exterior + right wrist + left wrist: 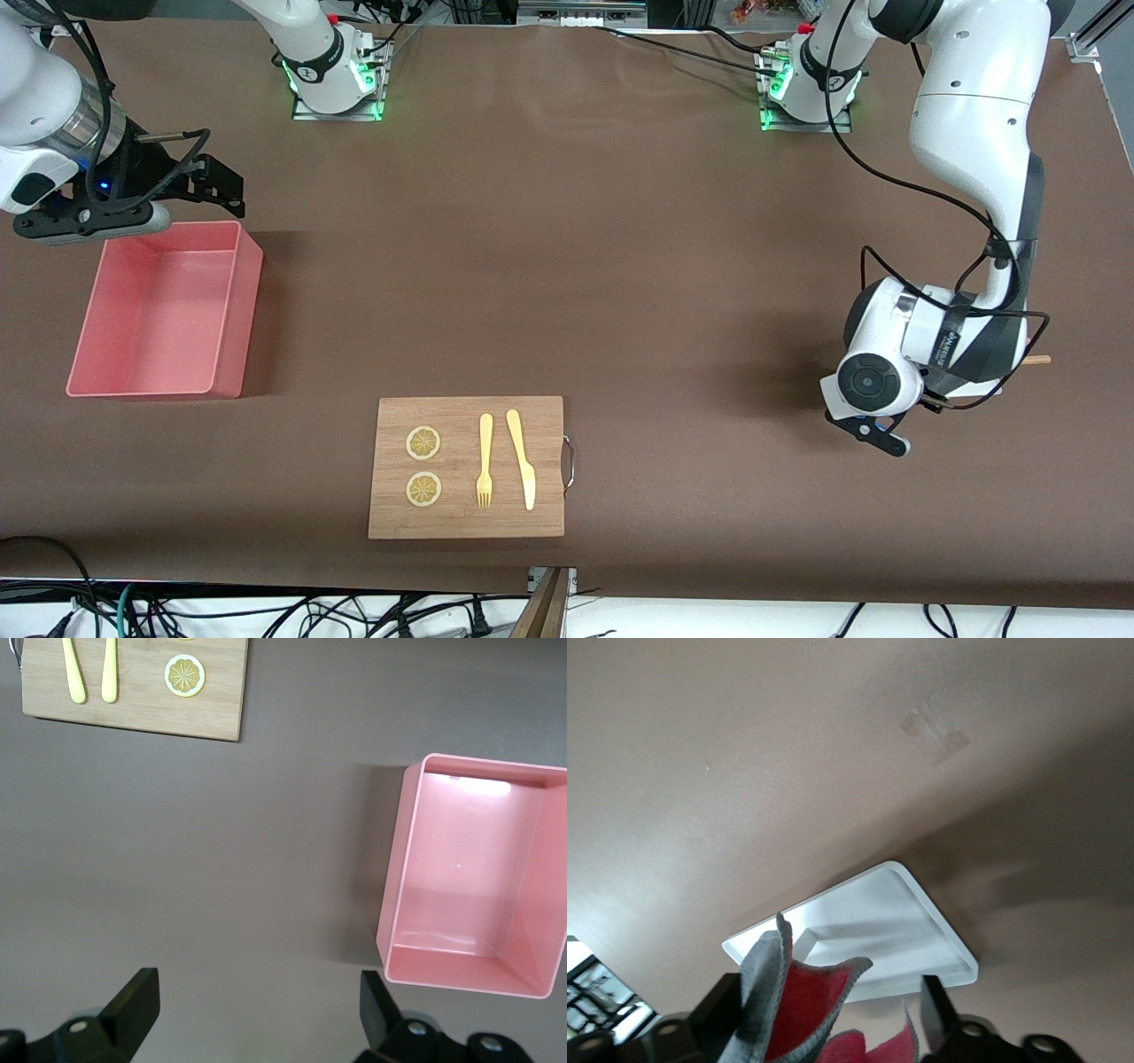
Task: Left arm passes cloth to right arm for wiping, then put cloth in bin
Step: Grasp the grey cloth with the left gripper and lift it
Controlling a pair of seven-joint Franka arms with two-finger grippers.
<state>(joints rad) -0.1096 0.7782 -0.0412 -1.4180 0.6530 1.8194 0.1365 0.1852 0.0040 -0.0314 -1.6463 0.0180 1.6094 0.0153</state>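
Showing only in left wrist view, cloth (788, 1001) between left claw (833, 1014) fingers, right claw (257, 1014) apart.

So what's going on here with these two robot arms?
The left arm is down low at its end of the table, its jaws standing open around a small grey cloth just above a white tray; it is not clamped yet. The right arm waits, jaws open, over the edge of an empty pink bin. A wooden board with a fork, a knife and lemon slices lies untouched, nearer the front camera.
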